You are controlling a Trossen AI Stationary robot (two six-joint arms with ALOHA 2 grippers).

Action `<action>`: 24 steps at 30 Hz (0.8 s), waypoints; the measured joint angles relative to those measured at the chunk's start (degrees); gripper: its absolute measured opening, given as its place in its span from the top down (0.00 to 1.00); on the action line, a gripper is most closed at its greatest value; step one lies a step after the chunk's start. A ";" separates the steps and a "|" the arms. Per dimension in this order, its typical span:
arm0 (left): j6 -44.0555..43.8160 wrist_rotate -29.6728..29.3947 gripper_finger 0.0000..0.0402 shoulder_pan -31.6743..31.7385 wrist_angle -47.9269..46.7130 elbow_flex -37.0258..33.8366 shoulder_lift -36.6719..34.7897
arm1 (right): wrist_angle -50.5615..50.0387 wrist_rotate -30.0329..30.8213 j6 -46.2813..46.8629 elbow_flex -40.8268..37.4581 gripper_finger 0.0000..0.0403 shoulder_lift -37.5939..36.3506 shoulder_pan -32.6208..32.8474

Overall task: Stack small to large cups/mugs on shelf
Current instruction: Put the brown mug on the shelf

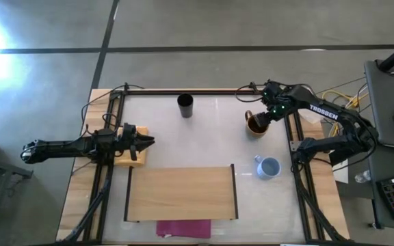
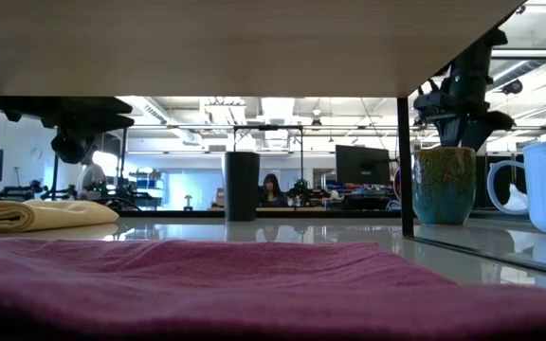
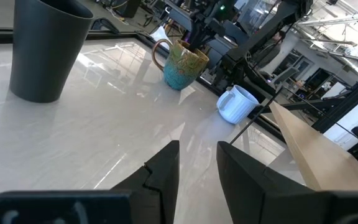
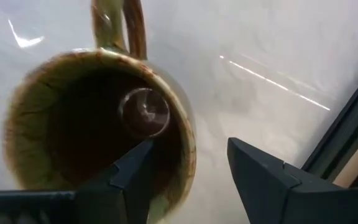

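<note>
The brown mug [image 1: 256, 125] stands upright on the white table at the far right, its handle toward the far edge; the low view [image 2: 444, 185] shows it too. My right gripper [image 1: 265, 117] hovers open just over its rim, one finger above the hollow [image 4: 135, 168] and one outside the wall [image 4: 260, 174]. The black cup [image 1: 185, 106] stands at the far middle. The pale blue mug [image 1: 269, 167] stands near the shelf's right end. The light-wood shelf [image 1: 181, 193] stands at the near middle. My left gripper [image 1: 146, 142] is open and empty at the left.
A folded yellow cloth [image 1: 132, 154] lies under my left gripper. A magenta strip [image 1: 183, 227] lies at the near edge in front of the shelf. The shelf's dark side leg [image 2: 404, 161] stands close to the brown mug in the low view. Dark frame rails run along both table sides.
</note>
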 joint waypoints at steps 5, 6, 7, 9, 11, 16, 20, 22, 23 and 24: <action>0.02 0.00 0.77 -0.01 -0.01 0.02 0.00 | -4.08 -0.29 4.46 0.93 0.52 -1.41 0.47; 0.02 0.00 0.77 0.01 -0.01 0.02 0.02 | -4.36 -0.36 5.95 0.77 0.52 -1.77 0.91; 0.00 0.00 0.77 -0.01 0.01 0.00 0.02 | -4.56 -0.46 7.57 0.47 0.52 -2.12 1.48; 0.02 0.00 0.77 -0.01 0.00 0.00 0.01 | -4.48 -0.44 10.54 -0.09 0.52 -2.71 2.99; 0.02 0.00 0.77 0.01 0.01 0.02 0.02 | -3.72 0.16 13.76 -0.37 0.52 -3.32 4.77; 0.01 0.00 0.77 -0.01 -0.01 0.01 0.01 | -2.73 1.55 21.66 -0.91 0.52 -4.33 7.98; 0.01 0.00 0.77 -0.01 -0.01 0.00 0.01 | -1.85 2.35 28.49 -1.96 0.52 -4.30 10.43; 0.02 0.00 0.77 0.01 0.01 0.00 0.02 | -1.60 2.56 31.58 -2.76 0.52 -4.28 11.82; 0.02 0.00 0.77 0.00 -0.01 0.00 0.02 | -1.54 2.58 33.04 -3.17 0.52 -4.28 12.65; 0.02 0.00 0.77 0.01 0.01 0.02 0.02 | -1.23 2.58 34.38 -3.65 0.52 -4.28 13.48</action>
